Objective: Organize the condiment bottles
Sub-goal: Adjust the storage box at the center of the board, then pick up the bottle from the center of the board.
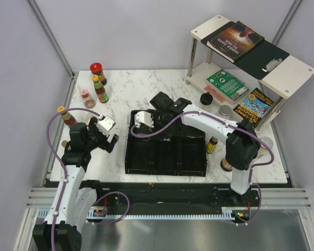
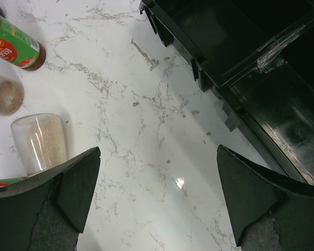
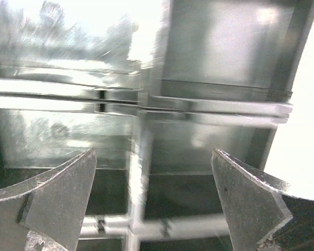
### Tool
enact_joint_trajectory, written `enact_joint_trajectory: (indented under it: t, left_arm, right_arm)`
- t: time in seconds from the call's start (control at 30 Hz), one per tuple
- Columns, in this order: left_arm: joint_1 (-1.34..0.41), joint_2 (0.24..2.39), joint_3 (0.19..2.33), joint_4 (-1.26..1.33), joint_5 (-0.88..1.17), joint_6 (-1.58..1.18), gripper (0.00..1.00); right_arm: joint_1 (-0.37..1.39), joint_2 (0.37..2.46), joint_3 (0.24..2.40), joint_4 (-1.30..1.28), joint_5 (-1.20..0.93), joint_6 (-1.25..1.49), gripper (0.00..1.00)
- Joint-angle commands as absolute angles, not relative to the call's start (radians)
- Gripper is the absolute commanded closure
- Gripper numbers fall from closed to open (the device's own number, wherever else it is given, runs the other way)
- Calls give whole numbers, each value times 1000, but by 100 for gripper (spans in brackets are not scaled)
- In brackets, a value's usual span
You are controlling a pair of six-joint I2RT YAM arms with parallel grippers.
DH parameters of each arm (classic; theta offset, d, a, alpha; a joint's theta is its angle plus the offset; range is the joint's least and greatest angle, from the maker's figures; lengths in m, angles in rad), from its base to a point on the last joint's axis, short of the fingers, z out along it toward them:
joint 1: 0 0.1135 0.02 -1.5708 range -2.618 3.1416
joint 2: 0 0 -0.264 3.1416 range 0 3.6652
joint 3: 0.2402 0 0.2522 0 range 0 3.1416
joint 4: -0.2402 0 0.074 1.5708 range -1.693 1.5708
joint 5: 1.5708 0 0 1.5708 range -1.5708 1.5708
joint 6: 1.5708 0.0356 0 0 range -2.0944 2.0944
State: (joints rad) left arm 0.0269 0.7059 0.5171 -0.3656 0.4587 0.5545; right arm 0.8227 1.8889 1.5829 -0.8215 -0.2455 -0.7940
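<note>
l gripper [image 2: 158, 150] wide open, empty, over table [image 1: 146, 83] just left of the tray [image 1: 128, 157]. r gripper [image 3: 153, 151] wide open, empty, above tray slots. i see bottles [image 1: 100, 89] bunched far left, more right of tray.

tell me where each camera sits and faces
Top external: overhead at the near side, looking down on the table; left arm, right arm show.
Left wrist: on left arm, facing down at the table; open left gripper shows.
Right wrist: on right arm, facing down into the tray; open right gripper shows.
Shared: all see the tray.
</note>
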Motion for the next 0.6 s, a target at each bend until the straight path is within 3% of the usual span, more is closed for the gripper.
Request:
enact_joint_trajectory:
  t: [0.0, 0.3, 0.57]
  left_arm:
    - [35, 693, 517, -350, 489, 549, 1]
    - [44, 683, 515, -344, 483, 541, 1]
    - [48, 681, 512, -339, 485, 538, 1]
  right_arm:
    - [816, 1776, 1686, -781, -119, -664, 2]
    - [580, 1744, 1721, -620, 18, -361, 2]
    - [439, 1750, 1675, -532, 95, -304, 2]
